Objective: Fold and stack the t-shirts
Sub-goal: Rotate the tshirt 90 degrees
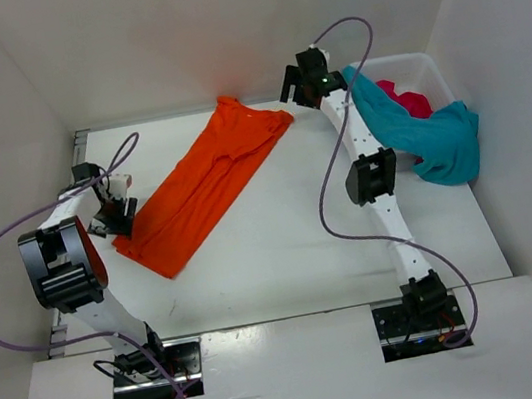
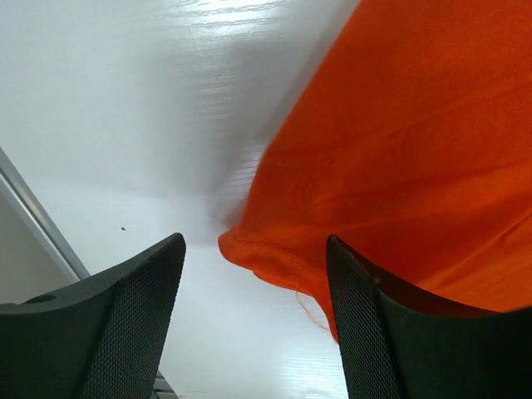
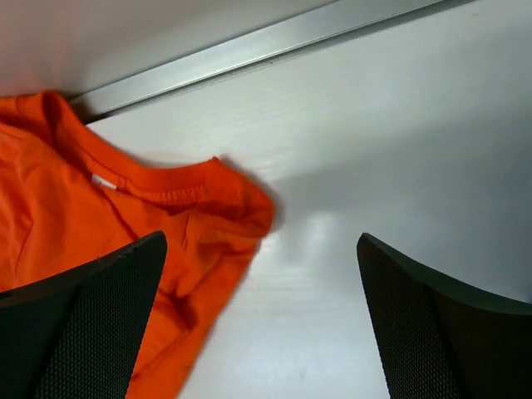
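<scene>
Slippage is looming, I reckon: the orange t-shirt (image 1: 205, 184) is lying slantwise from near left to far middle, the left gripper (image 2: 255, 249) gaping around its hem corner, the right gripper (image 3: 260, 241) hanging wide and empty by the collar; a shallow pinch is risking one layer dragging loose.

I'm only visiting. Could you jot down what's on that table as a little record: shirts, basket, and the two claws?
Orange t-shirt: lies as a long strip, diagonal on the table
Teal t-shirt: draped over the white basket rim
Pink-red t-shirt: inside the basket
Left claw: open, at the orange shirt's near hem corner
Right claw: open, over its collar end
</scene>
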You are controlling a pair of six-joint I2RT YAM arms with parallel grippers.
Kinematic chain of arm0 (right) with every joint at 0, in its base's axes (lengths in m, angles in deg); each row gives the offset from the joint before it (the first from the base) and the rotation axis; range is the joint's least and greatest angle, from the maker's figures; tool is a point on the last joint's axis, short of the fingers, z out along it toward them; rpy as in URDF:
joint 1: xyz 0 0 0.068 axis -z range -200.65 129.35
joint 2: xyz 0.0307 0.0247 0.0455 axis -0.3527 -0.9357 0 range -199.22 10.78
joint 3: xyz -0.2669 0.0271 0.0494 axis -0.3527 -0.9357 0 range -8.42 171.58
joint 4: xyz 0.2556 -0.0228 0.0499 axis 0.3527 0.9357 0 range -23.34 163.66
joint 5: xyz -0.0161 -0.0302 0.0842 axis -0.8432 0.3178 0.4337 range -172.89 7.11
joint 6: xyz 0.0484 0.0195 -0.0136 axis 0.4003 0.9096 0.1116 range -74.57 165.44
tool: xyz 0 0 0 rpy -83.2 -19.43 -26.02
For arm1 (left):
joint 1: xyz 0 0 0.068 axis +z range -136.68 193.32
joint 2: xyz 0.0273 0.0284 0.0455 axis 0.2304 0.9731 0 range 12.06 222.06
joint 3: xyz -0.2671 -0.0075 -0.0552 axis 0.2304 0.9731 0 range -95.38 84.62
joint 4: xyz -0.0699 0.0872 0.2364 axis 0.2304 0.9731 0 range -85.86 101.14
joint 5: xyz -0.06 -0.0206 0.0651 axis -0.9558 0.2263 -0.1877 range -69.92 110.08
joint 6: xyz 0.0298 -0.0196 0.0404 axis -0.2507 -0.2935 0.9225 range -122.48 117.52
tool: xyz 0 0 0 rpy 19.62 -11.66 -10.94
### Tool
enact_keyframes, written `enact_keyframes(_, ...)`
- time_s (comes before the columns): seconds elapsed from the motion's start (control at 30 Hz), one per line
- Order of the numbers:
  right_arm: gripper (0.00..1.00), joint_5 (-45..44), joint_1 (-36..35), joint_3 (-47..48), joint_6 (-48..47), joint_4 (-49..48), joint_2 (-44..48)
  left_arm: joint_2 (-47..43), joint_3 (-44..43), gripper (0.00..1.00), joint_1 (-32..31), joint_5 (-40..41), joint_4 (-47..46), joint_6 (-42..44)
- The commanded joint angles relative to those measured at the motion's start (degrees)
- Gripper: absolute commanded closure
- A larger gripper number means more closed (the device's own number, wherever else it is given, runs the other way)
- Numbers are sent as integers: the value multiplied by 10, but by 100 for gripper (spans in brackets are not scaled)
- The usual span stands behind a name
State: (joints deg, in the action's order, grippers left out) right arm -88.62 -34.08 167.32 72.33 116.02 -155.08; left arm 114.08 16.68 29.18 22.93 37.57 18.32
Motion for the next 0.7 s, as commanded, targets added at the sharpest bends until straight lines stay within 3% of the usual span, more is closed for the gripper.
enact_keyframes(0.0,0,-50,-30,-47,-28,57,173,-23,-1,24,1,-8,4,-5)
enact_keyframes(0.07,0,-106,-77,-114,-33,80,271,-29,10,24,1,9,-13,-10)
enact_keyframes(0.17,0,-136,-142,-292,-19,100,363,-54,18,24,9,28,-30,-28)
enact_keyframes(0.23,0,-154,-226,-381,2,71,397,-73,24,24,36,2,-37,-55)
enact_keyframes(0.3,0,-135,-303,-518,23,18,446,-85,24,24,65,-19,-44,-81)
enact_keyframes(0.4,0,-54,-378,-602,86,-72,465,-103,29,23,146,-82,-50,-119)
enact_keyframes(0.5,2,-60,-444,-519,100,-29,375,-103,34,23,180,-105,-56,-114)
enact_keyframes(0.6,3,-60,-498,-346,76,59,238,-103,41,23,180,-111,-61,-107)
enact_keyframes(0.63,4,-67,-509,-193,69,94,190,-103,41,23,180,-116,-67,-107)
enact_keyframes(0.67,6,-67,-516,-85,69,187,73,-103,41,23,180,-116,-67,-107)
